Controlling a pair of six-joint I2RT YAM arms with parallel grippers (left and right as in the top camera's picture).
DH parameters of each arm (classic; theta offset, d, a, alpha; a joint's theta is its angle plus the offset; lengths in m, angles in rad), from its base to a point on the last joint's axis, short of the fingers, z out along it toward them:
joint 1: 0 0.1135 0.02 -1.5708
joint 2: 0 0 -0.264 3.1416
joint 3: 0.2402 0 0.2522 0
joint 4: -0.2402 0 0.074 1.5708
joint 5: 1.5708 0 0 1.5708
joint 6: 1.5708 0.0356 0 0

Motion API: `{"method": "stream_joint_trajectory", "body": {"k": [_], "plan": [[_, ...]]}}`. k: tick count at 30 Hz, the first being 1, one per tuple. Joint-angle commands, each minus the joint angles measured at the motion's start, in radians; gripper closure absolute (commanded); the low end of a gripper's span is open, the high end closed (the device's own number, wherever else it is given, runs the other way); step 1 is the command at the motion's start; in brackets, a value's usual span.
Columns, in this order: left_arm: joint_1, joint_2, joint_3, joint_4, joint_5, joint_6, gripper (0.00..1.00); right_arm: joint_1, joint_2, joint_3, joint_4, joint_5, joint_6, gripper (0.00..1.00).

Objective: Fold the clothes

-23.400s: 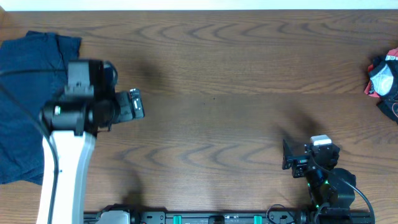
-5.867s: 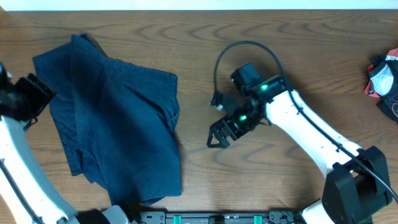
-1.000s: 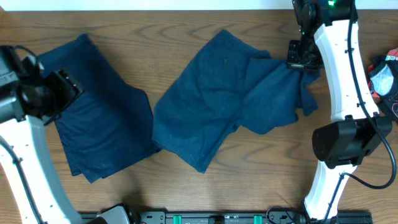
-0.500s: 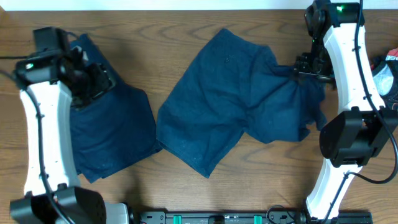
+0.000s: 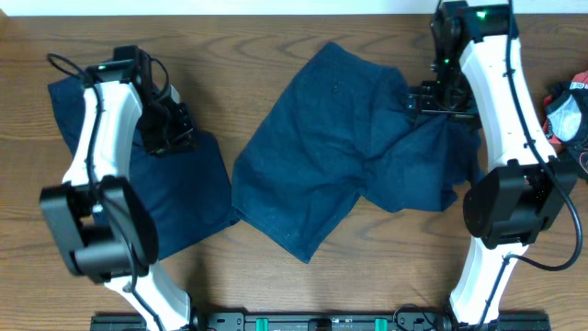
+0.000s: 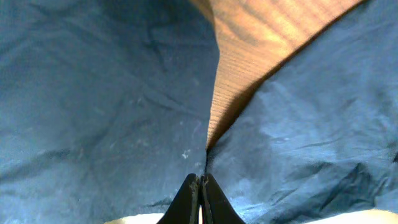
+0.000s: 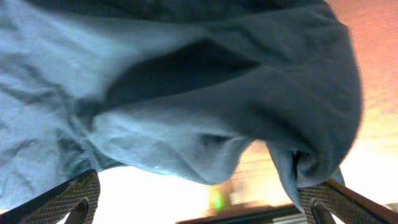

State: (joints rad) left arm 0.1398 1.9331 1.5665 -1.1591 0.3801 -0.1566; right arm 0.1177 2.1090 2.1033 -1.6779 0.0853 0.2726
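Note:
Two dark navy clothes lie on the wooden table (image 5: 276,55). One garment (image 5: 129,198) is spread at the left, the other (image 5: 335,156) in the middle, rumpled at its right side. My left gripper (image 5: 171,131) is over the left garment's upper right part. In the left wrist view its fingers (image 6: 199,186) are pressed together at a cloth edge (image 6: 210,118), and no cloth shows between them. My right gripper (image 5: 424,99) is at the middle garment's upper right corner. It stands open (image 7: 202,199), with a fold of cloth (image 7: 205,134) hanging just ahead and touching its right finger (image 7: 323,199).
A red, black and white object (image 5: 567,115) lies at the table's right edge. A wedge of bare wood (image 6: 255,56) lies between the two garments, which touch at its near end. A white band (image 5: 276,5) runs along the far edge of the table.
My left gripper swung right onto the left garment and closed. My right gripper opened and let go of the middle garment's corner, which has settled a little lower.

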Motion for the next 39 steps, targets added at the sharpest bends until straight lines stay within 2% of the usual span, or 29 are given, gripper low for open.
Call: {"method": "stream_joint_trajectory", "body": {"k": [1, 7, 21, 25, 31, 39], "plan": [[-0.011, 0.046, 0.008, -0.003, 0.028, 0.030, 0.94, 0.020, -0.005, 0.007, 0.010, -0.039, -0.041, 0.01], [-0.013, 0.147, 0.008, -0.004, 0.028, 0.030, 0.94, 0.021, -0.005, 0.029, 0.026, -0.120, -0.125, 0.01], [-0.011, 0.259, 0.005, -0.014, 0.027, 0.037, 0.94, 0.020, -0.005, 0.038, 0.020, -0.120, -0.125, 0.01], [0.005, 0.261, 0.005, -0.019, -0.033, 0.036, 0.94, 0.020, -0.005, 0.038, 0.009, -0.119, -0.125, 0.01], [0.096, 0.261, 0.002, -0.053, -0.078, 0.032, 0.94, 0.020, -0.005, 0.038, -0.003, -0.119, -0.132, 0.01], [0.304, 0.262, -0.029, -0.052, -0.077, 0.010, 0.94, 0.020, -0.005, 0.038, -0.002, -0.119, -0.132, 0.01]]}}
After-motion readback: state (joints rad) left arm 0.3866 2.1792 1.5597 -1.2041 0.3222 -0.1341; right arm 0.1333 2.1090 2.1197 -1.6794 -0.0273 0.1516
